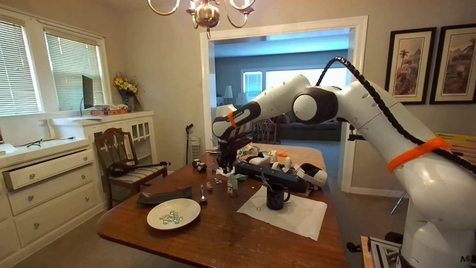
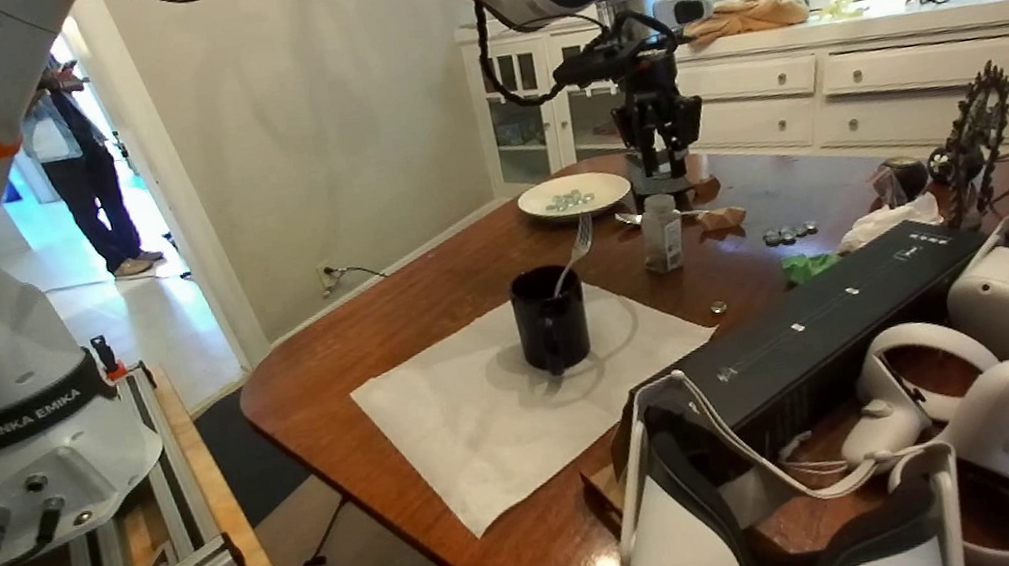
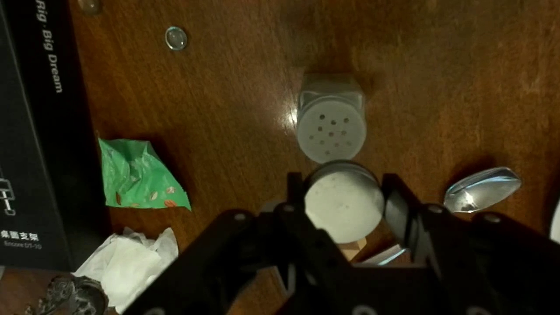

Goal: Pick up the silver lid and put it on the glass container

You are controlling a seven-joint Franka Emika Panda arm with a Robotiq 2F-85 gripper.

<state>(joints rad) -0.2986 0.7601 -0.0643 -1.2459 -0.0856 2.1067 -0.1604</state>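
A: What are you noting on edges and room?

B: In an exterior view, the table [image 1: 223, 240] is presenting a rounded near-left corner, near which a plate [image 1: 187, 206] is holding clear glass beads [image 1: 171, 217]. Near the right edge a white sheet [image 1: 305, 217] is carrying a black mug [image 1: 275, 197]. A wide band of wood is showing between plate and sheet, reaching the near edge.

A: And around the jar [image 3: 331, 124]?

B: It is standing upright, well in from the edges. In the wrist view a long dark box [image 3: 48, 140] is lying to one side, with a green wrapper [image 3: 140, 177] near it; on the opposite side a shiny piece of metal [image 3: 483, 189] is lying apart from the jar.

A: How is the gripper [image 3: 343, 186] standing?

B: It is hanging above the table, grasping the lid [image 3: 344, 205] between its fingertips.

A: And the lid against the jar?

B: In the wrist view its pale face is showing, the silver rim on the jar side just meeting the edge of the jar's perforated top. I am unable to say whether they are touching. In both exterior views I am not making the lid out.
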